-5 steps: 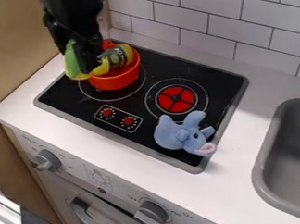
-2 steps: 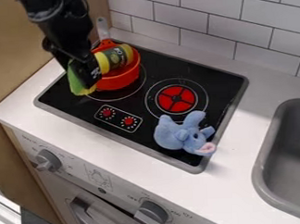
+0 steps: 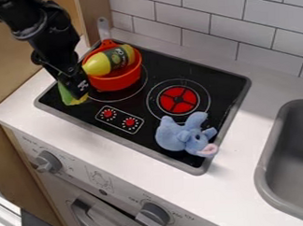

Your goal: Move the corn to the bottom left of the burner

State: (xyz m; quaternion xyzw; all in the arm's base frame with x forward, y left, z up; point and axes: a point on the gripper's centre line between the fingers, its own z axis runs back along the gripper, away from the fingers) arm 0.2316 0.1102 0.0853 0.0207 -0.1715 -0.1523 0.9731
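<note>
The black gripper [image 3: 76, 91] is at the stove's left corner, shut on the green and yellow corn [image 3: 69, 97]. Part of the corn is hidden behind the gripper. Both are low over the left corner of the black burner top [image 3: 174, 150]; whether the corn touches the surface I cannot tell. Just right of the gripper stands the orange-red pot, on the left ring.
The orange-red pot [image 3: 116, 83] holds a yellow bottle [image 3: 108, 60], and its grey handle [image 3: 103, 28] points to the back wall. A blue plush elephant [image 3: 185, 135] lies at the burner top's front right. A grey sink [image 3: 293, 161] is at the right.
The gripper has moved left and down in the view with the corn, away from the pot. More of the pot and the yellow bottle now shows.
</note>
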